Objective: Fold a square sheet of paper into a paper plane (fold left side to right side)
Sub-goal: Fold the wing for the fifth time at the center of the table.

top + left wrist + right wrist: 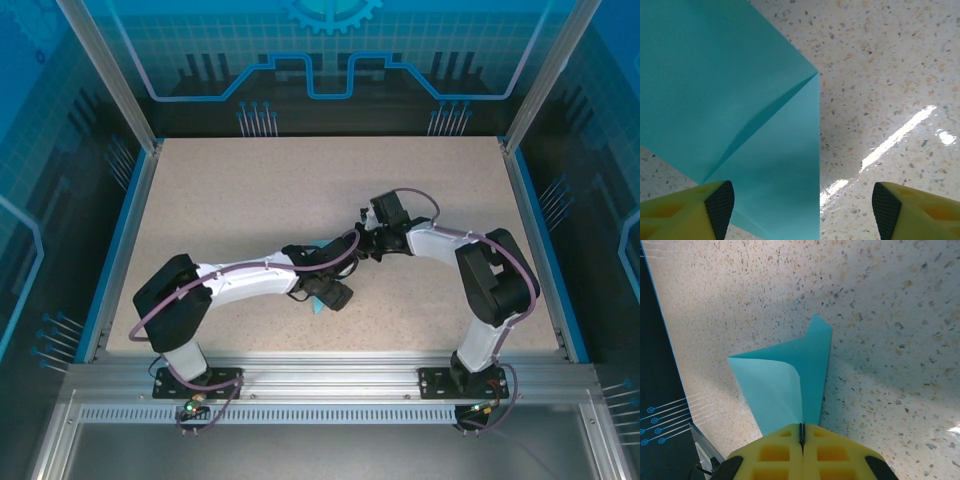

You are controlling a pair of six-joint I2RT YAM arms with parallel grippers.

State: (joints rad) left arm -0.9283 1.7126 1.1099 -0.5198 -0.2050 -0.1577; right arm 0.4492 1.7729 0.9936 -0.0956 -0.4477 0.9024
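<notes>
1. Status: the sheet (790,371) is part-folded, not a plane yet. My read: roughly mid-task.
2. Done so far, per the pics: at least one diagonal flap is laid over, w/ a crease line running to a corner (left wrist view). The shape is a wide angular piece, no narrow dart or sharp nose.
3. Left to do (judgement): the left-to-right fold needs flattening and creasing, then the remaining folds to narrow it.
4. Right gripper (801,436): jaws together, clamped on the near edge of the sheet. The paper curls up from the table (250,190) toward the jaws, so one layer is lifted, not flat.
5. Left gripper (802,212): jaws apart, holding nothing. It hovers low, w/ the sheet's right edge running between the pads (720,205) and bare table under the right half of the gap.
6. Sheet location: centre-near on the table, where both arms meet.
7. View diffs:
   - Top: arm layout clear, but the sheet is mostly hidden under the left arm, w/ just a blue sliver (316,306) showing.
   - Left wrist: crease detail and the flat part.
   - Right wrist: the pinch and the lifted curl.
8. Can't tell whether the left pads touch the paper.
</notes>
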